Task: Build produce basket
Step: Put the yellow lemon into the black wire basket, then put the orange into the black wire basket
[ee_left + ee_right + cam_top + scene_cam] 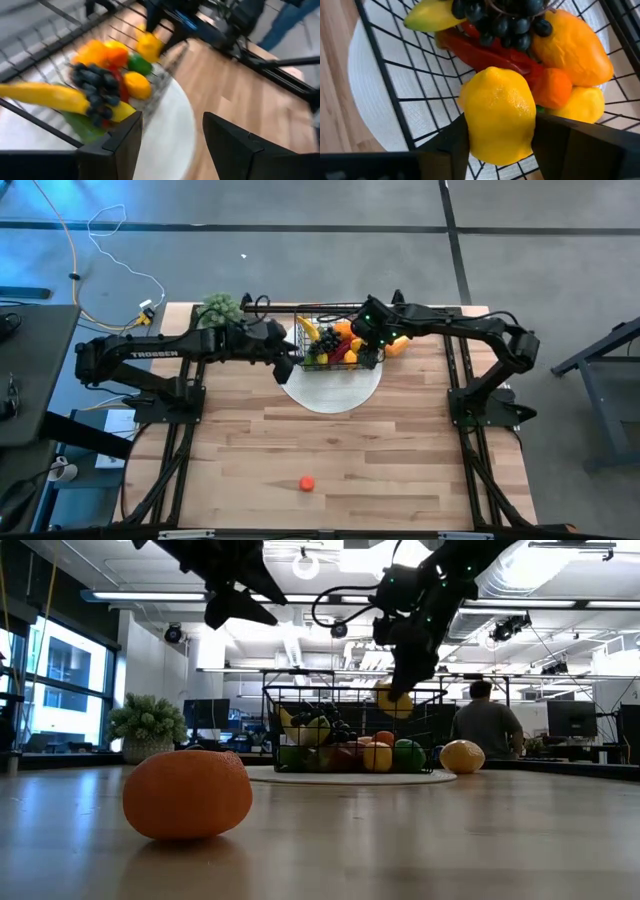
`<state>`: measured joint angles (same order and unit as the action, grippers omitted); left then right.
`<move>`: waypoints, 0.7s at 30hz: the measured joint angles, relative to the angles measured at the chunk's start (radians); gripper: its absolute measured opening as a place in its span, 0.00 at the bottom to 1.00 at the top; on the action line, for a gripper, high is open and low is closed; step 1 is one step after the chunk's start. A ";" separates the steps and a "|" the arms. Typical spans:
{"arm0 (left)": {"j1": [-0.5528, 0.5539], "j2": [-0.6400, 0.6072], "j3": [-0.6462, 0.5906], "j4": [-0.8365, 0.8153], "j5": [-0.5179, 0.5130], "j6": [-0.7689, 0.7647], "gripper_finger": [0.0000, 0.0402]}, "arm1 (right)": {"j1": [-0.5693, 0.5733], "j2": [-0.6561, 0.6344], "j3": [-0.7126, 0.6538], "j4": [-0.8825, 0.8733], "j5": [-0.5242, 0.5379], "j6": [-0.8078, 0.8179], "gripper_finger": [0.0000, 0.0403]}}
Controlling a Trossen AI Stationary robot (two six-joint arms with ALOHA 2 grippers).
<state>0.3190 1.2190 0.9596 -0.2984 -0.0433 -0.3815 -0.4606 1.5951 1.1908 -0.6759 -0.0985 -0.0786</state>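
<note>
Two grippers at the basket (335,340), which stands on the white plate (330,388) near the bench's far edge.
Right gripper (500,137), fingers clamped on a lemon (498,116), hangs above the basket's right end. Left gripper (172,137), fingers spread and empty, hovers just beside its left side. Banana (42,96), grapes (95,87) and mango (575,45) lie inside. One orange (307,483) sits near the front edge.

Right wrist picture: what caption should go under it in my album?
The right gripper holds a lemon over the basket of fruit.
</note>
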 joint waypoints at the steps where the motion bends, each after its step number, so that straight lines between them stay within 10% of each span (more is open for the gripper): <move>1: -0.006 0.000 0.000 -0.007 0.013 -0.013 0.50 | 0.000 0.001 0.000 0.000 0.005 0.007 0.41; 21: -0.114 0.011 -0.001 -0.084 0.059 -0.162 0.63 | 0.000 0.001 0.176 -0.142 0.020 0.199 0.59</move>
<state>0.2045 1.2301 0.9591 -0.3822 0.0156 -0.5440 -0.4603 1.5963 1.3668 -0.8177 -0.0785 0.1201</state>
